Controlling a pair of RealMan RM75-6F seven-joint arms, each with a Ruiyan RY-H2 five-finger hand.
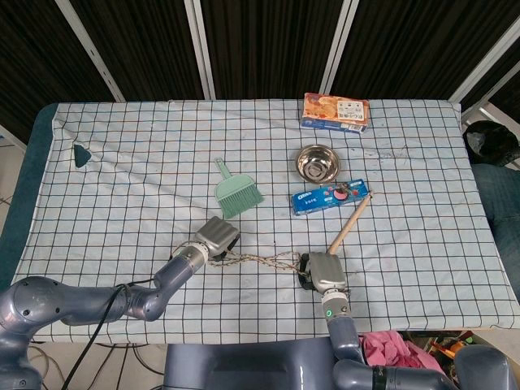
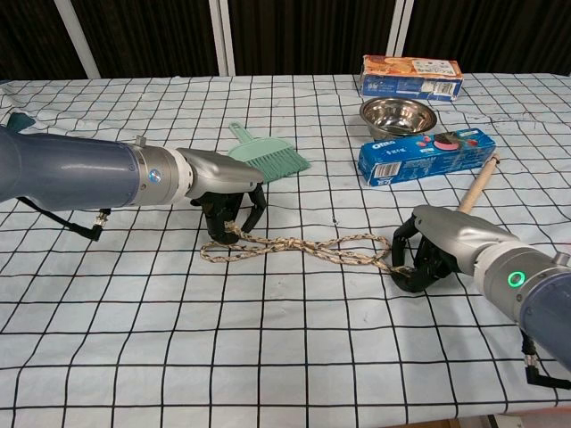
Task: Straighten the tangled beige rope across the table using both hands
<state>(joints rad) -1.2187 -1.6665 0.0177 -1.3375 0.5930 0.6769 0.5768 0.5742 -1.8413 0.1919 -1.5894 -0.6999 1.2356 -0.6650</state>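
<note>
1. The left hand (image 2: 227,192) curls its fingers down around the beige rope (image 2: 299,247) at its left end.
2. The right hand (image 2: 437,245) clasps the rope's right end.
3. The rope lies looped on the checkered tablecloth (image 2: 268,357) between them.

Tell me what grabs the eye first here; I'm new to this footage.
The beige rope lies twisted across the checked tablecloth, with the left hand gripping one end and the right hand the other. Behind them sit a green dustpan brush, a steel bowl and a blue biscuit box.
</note>
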